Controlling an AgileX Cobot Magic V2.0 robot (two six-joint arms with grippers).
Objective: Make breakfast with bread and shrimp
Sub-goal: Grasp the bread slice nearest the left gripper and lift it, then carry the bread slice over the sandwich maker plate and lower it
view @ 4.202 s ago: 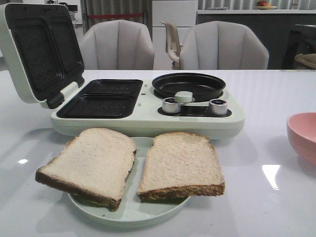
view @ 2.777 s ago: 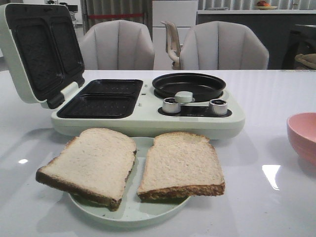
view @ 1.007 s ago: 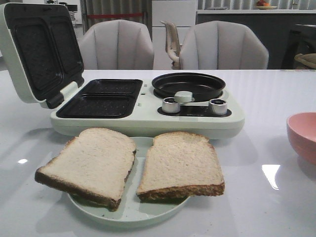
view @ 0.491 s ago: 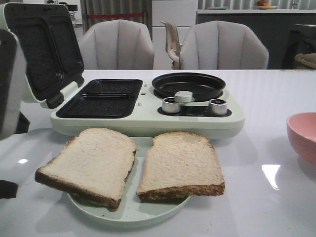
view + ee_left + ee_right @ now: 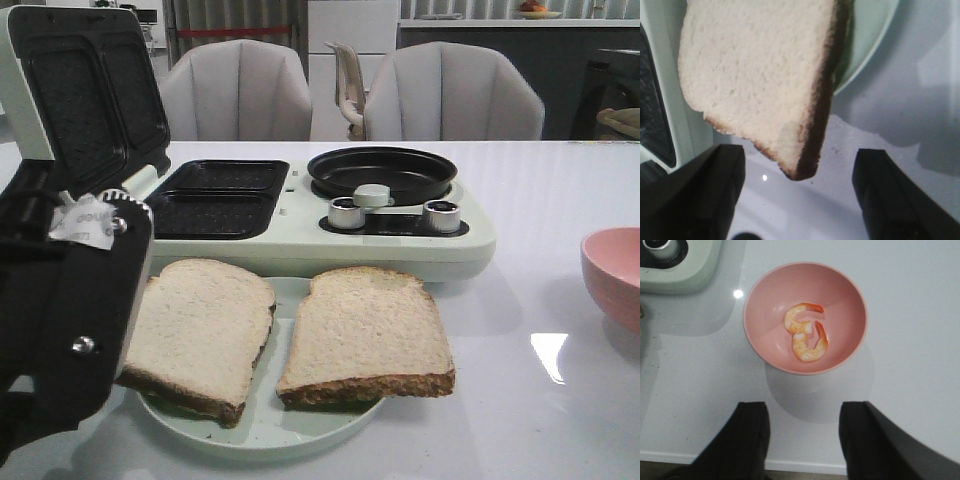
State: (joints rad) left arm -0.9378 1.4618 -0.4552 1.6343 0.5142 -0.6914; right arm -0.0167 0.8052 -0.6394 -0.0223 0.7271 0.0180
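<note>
Two bread slices, left (image 5: 200, 335) and right (image 5: 365, 335), lie side by side on a pale green plate (image 5: 270, 430). The left arm's body (image 5: 70, 320) covers the left slice's near-left corner in the front view. In the left wrist view my left gripper (image 5: 800, 192) is open and empty, its fingers straddling the crust corner of the left slice (image 5: 760, 70) from above. Two shrimp (image 5: 806, 333) lie in a pink bowl (image 5: 850, 295). My right gripper (image 5: 802, 437) is open and empty, above the table on the near side of the bowl.
A pale green breakfast maker (image 5: 300, 235) stands behind the plate, its lid (image 5: 80, 100) raised at the left, two black sandwich wells (image 5: 215, 200) and a round black pan (image 5: 382, 170). The pink bowl (image 5: 615, 275) sits at the right edge. Chairs stand beyond the table.
The left arm has come in from the left edge and moved right, now over the left slice's near-left corner. Bread, plate and bowl have not moved.
</note>
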